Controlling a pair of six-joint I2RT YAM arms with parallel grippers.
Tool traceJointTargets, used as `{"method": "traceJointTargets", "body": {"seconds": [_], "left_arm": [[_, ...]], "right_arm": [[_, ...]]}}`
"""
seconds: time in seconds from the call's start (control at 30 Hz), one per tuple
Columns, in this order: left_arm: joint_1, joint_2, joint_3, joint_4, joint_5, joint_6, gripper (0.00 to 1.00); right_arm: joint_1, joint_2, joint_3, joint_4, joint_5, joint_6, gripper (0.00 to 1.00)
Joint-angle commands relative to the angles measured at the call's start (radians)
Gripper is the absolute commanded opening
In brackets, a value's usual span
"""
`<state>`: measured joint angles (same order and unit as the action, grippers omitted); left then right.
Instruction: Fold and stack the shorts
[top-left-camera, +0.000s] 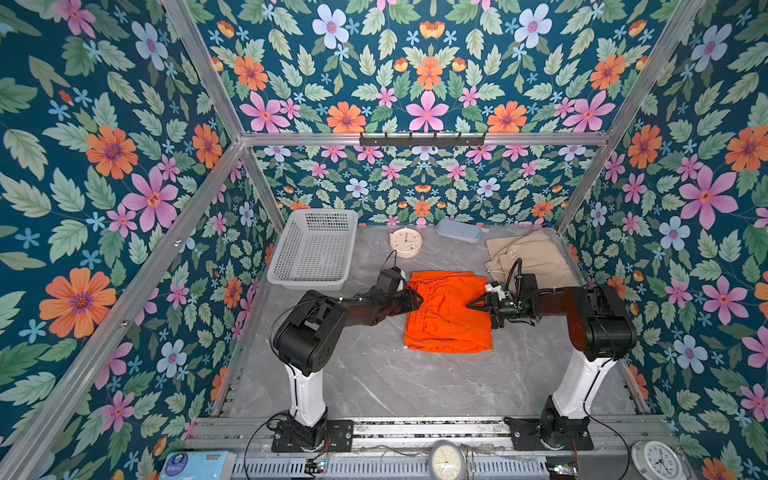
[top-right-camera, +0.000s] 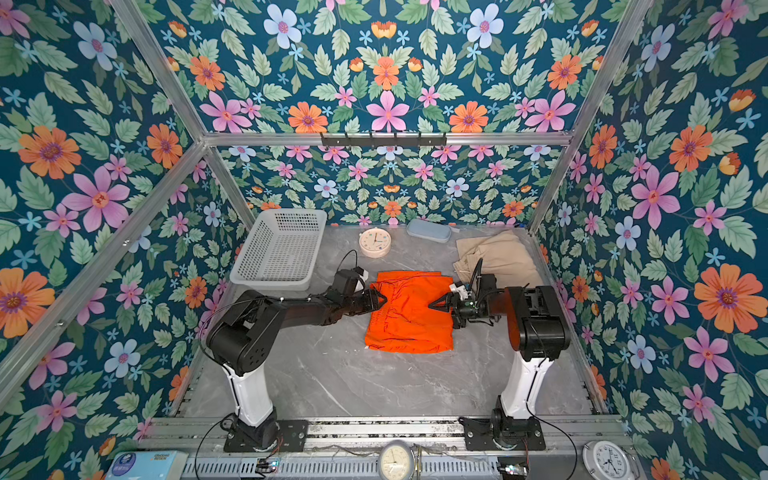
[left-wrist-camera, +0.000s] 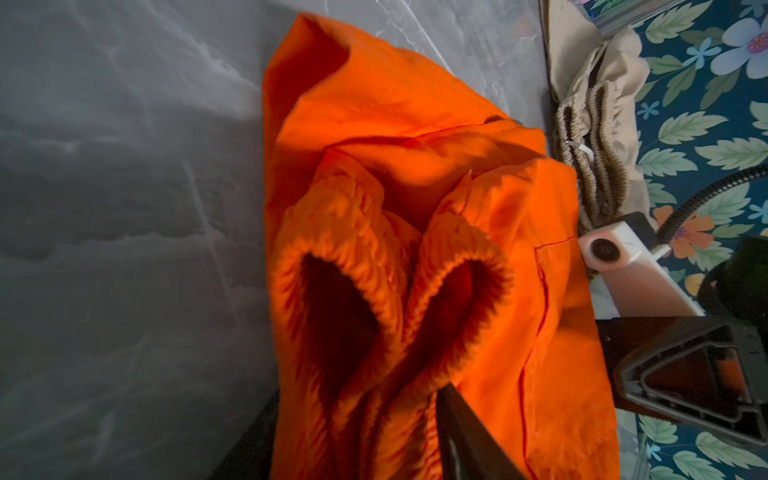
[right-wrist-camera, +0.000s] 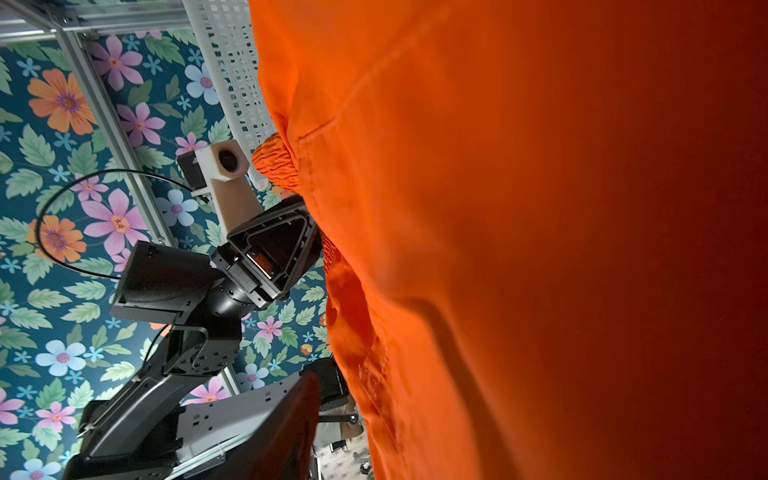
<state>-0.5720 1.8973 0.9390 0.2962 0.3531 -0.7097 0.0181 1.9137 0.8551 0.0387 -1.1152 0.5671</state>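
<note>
- The left fingers (left-wrist-camera: 457, 432) sit buried in the gathered waistband of the orange shorts (top-left-camera: 446, 324). Cloth bunches between the two fingers, which both show, so they look clamped on it at a middling width.
- The right fingers (top-left-camera: 478, 303) point in from the right over the same pair. Orange cloth fills the right wrist view, and I cannot tell whether they pinch it or only touch it.
- The orange shorts lie mid-counter between the two arms, partly folded.
- A fold seems to be in hand. To do it well, both sides should rise together, travel level, and meet edge on edge before release, or the waistband will crumple.
- The beige shorts (top-left-camera: 528, 253) lie rumpled at the far right of the counter (top-left-camera: 395, 386), near the orange pair, and the basket (top-left-camera: 316, 249) stands far left.
</note>
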Motion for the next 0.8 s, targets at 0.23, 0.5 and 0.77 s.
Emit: {"method": "traceJointTargets", "body": {"seconds": [0.23, 0.5, 0.77], "left_arm": [[0.003, -0.042, -0.043, -0.085, 0.02, -0.092, 0.66], [0.008, -0.126, -0.145, -0.042, 0.039, -0.181, 0.68], [-0.004, -0.053, -0.16, 0.058, 0.053, -0.219, 0.47]], "right_arm": [[0.037, 0.0, 0.055, 0.008, 0.139, 0.044, 0.24], [0.038, -0.007, 0.081, -0.063, 0.157, 0.002, 0.12], [0.054, -0.05, 0.213, -0.305, 0.271, -0.125, 0.02]]}}
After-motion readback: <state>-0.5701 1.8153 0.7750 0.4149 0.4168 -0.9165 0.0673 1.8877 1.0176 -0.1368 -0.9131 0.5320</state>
